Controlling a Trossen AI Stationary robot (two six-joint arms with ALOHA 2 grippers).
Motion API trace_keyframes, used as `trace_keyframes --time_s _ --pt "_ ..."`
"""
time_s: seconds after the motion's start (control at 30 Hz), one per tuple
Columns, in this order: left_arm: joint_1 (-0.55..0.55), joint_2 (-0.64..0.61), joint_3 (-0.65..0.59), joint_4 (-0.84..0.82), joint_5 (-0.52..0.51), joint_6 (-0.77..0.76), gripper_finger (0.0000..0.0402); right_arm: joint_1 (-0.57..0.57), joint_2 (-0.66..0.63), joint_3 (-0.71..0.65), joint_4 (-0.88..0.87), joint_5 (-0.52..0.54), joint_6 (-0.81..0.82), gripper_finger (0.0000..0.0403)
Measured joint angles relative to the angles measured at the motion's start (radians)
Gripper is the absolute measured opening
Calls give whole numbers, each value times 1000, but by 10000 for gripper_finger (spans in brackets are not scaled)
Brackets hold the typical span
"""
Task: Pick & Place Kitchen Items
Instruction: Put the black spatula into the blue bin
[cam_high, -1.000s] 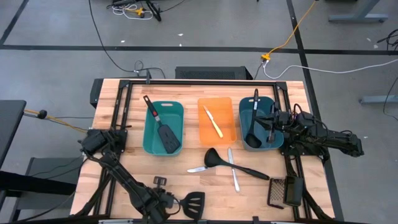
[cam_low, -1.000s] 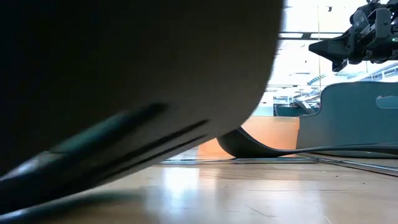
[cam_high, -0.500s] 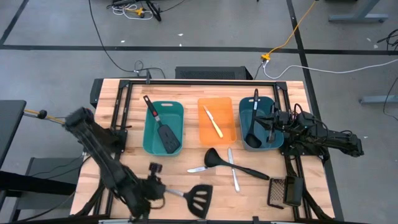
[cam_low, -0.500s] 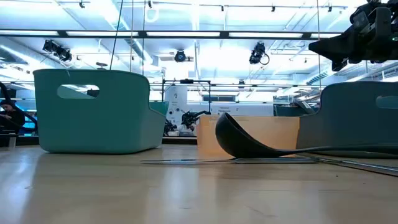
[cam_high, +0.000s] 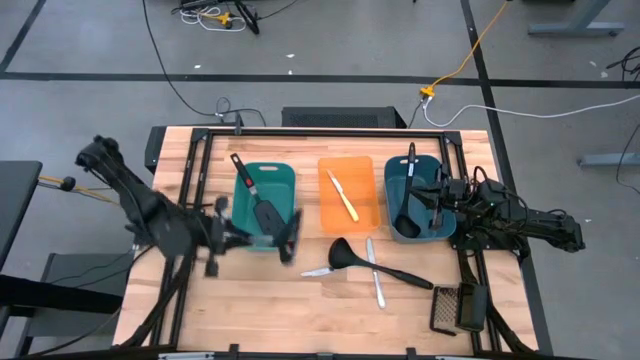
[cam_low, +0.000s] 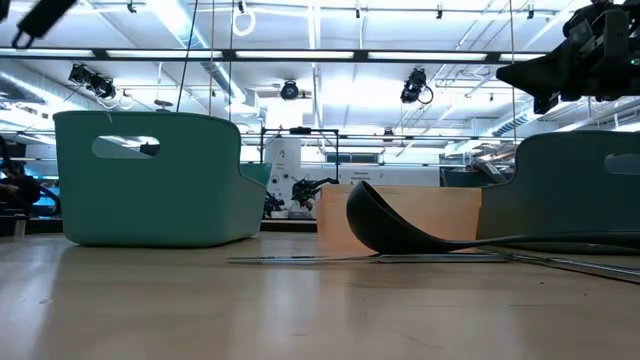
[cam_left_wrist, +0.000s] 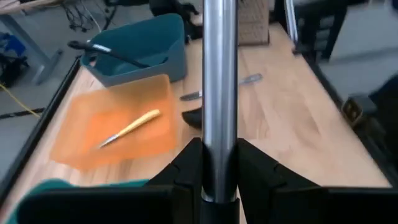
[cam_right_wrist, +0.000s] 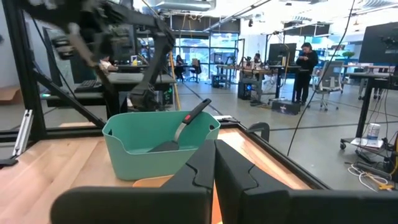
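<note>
Overhead, the left pincer (cam_high: 232, 236), clamped on a slotted spatula (cam_high: 288, 238), hovers beside the left teal tub (cam_high: 262, 205) on the wooden desk (cam_high: 330, 310). Right pincer (cam_high: 432, 200), fingers together and empty, hangs over the right-edge tub (cam_high: 420, 198). Beyond: a bright workshop.

Ladle (cam_high: 372, 264), knives (cam_high: 374, 272) clutter centre; grater at front right.
</note>
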Motion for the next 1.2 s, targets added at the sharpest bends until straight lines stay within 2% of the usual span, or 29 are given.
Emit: trace_keyframes --time_s 0.13,0.27,0.33,0.43,0.57,0.63,0.8,0.97,1.1,1.2 --pt "47 -205 -160 138 61 7 73 0 0 0 -1 -3 0 9" --pt "48 -356 -213 58 60 -7 73 0 0 0 -21 -5 4 9" --pt "48 -412 -223 29 22 10 73 0 0 0 -30 -6 15 9" --pt "48 -467 -225 14 -21 38 73 0 0 0 -30 -9 26 9" --pt "48 -520 -225 -96 -27 51 73 0 0 0 -30 -8 13 9" --pt "49 -530 -225 -129 -64 47 73 0 0 0 -30 -8 9 9" --pt "69 -538 -224 -94 -138 119 73 0 0 0 3 -8 1 9" --pt "132 -504 -178 -46 -312 349 73 0 0 0 41 -8 -5 9" --pt "210 -476 -158 66 -431 659 73 0 0 1 67 -2 -28 9" --pt "285 -455 -153 162 -447 912 73 0 0 1 77 37 -42 9"
